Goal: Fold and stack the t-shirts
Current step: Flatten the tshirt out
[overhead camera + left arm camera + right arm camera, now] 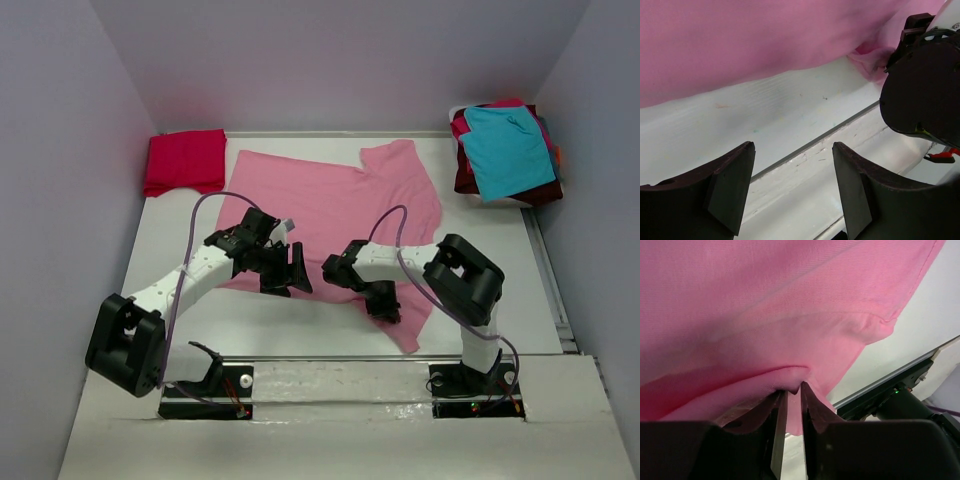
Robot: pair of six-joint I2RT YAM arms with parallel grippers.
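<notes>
The pink shirt (330, 200) lies flat mid-surface (300, 328), its near hem just beyond the released, empty left end effector (792, 147) and bunched at the barely parted right end effector (794, 392), whose grip I cannot tell.

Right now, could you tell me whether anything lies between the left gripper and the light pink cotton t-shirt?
Nothing visible: only white table separates the open left gripper from the light pink cotton t-shirt.
</notes>
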